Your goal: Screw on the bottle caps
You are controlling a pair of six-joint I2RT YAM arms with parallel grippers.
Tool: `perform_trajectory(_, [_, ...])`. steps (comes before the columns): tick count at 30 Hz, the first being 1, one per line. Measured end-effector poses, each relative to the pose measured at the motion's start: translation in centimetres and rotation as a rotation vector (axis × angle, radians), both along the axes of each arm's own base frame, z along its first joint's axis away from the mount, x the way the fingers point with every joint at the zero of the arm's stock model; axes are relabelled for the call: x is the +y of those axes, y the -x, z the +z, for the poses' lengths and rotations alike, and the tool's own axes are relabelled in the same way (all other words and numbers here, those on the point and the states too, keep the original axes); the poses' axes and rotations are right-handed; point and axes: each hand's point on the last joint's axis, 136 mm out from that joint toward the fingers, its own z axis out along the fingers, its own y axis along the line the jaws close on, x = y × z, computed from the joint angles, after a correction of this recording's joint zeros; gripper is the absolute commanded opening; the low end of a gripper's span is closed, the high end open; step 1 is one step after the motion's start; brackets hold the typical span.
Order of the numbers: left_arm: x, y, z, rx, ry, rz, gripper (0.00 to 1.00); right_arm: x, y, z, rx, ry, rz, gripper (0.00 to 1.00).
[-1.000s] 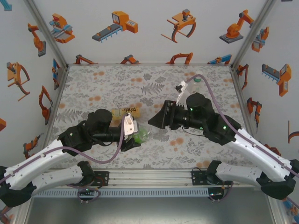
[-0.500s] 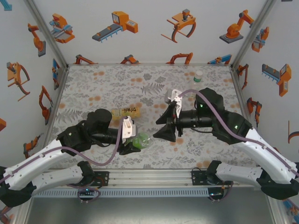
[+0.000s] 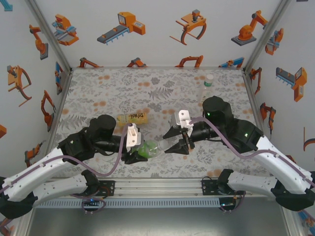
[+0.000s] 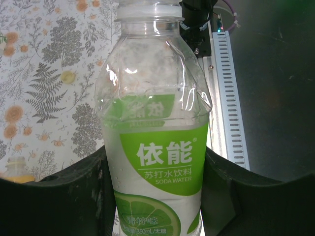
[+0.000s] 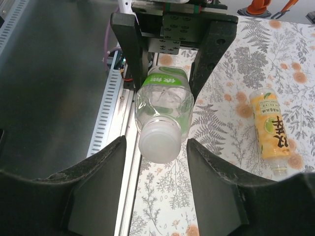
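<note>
Where the left hand point(image 4: 153, 167) grips the clear bottle point(image 4: 156, 93), the base is hidden.

a robotics lab test cell: aluminium-profile frame point(image 3: 49, 34), walls point(image 3: 147, 44) printed with cartoon robot arms, floral tabletop point(image 3: 123, 83).

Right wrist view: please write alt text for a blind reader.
A clear, green-labelled bottle, clamped by the left gripper, points its pale cap at the camera between the parted jaws of the right gripper. An amber bottle lies on the floral table.
</note>
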Motion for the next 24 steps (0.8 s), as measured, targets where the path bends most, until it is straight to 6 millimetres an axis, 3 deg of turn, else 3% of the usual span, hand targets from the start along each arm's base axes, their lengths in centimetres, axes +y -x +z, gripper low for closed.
perform_trajectory(5, [0.21, 0.11, 0.43, -0.009, 0.015, 0.001, 0.0, 0.18, -0.09, -0.26, -0.009, -0.004, 0.004, 0.42])
perform_trajectory(24, [0.21, 0.02, 0.43, -0.011, 0.015, 0.006, 0.0, 0.59, -0.39, -0.17, -0.006, -0.028, -0.002, 0.41])
